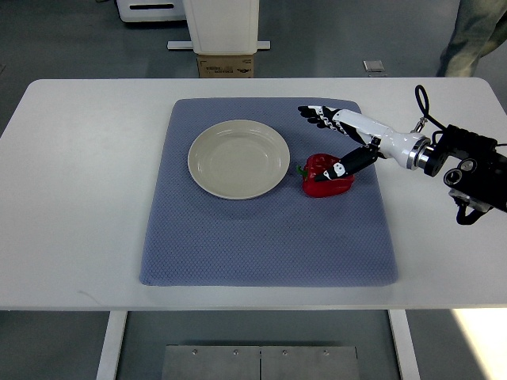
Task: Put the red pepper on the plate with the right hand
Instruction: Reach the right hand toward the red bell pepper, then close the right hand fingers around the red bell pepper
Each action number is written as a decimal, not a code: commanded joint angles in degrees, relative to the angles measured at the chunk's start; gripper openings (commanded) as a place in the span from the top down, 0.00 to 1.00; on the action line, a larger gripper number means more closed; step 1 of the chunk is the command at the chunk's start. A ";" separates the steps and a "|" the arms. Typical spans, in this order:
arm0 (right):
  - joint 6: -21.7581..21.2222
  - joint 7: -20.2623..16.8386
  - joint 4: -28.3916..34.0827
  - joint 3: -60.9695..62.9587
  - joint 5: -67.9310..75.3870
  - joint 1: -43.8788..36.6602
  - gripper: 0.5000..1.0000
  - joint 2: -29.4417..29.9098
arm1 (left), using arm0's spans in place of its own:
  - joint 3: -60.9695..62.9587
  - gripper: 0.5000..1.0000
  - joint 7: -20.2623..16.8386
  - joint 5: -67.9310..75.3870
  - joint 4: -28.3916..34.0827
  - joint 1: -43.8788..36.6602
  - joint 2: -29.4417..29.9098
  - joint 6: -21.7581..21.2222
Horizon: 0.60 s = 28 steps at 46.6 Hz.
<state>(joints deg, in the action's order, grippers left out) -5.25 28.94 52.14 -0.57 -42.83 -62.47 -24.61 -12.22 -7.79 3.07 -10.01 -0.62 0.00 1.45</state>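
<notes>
right robot hand [342,141] fingers apart, thumb on red pepper [326,176] | plate [238,158] beside | no legible writing

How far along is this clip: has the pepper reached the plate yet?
Not yet. Done: the right robot hand has reached the pepper, thumb touching it, fingers spread beyond it. In hand: lining up a grasp; the pepper lies on the mat, right of the plate. Left: grip, lift, set it on the plate, which holds nothing.
</notes>
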 commanded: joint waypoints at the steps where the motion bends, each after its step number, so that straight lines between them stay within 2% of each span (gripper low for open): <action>1: 1.82 0.15 -0.11 -2.32 -0.23 -0.37 0.00 0.09 | 0.00 0.00 0.05 0.00 -0.01 0.01 0.00 0.05; 9: 4.46 0.85 -0.55 -4.88 -0.50 -0.37 0.00 0.26 | 0.00 0.00 -0.03 0.00 -0.01 0.01 0.00 -0.04; 21: 4.73 1.29 -2.04 -6.81 -1.82 -0.37 0.02 0.44 | 0.00 0.00 -0.03 0.00 -0.01 0.01 0.00 0.05; 23: 4.73 1.38 -2.92 -6.90 -1.99 -0.29 0.07 1.05 | 0.00 0.00 -0.03 0.00 -0.01 0.01 0.00 0.05; 28: 4.73 1.73 -3.89 -7.07 -2.61 -0.20 0.10 1.58 | 0.00 0.00 -0.03 0.00 -0.01 0.01 0.00 0.05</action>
<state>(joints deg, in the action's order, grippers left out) -0.51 30.53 48.83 -7.54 -45.13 -62.80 -23.33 -12.22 -7.81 3.08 -10.03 -0.61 0.00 1.45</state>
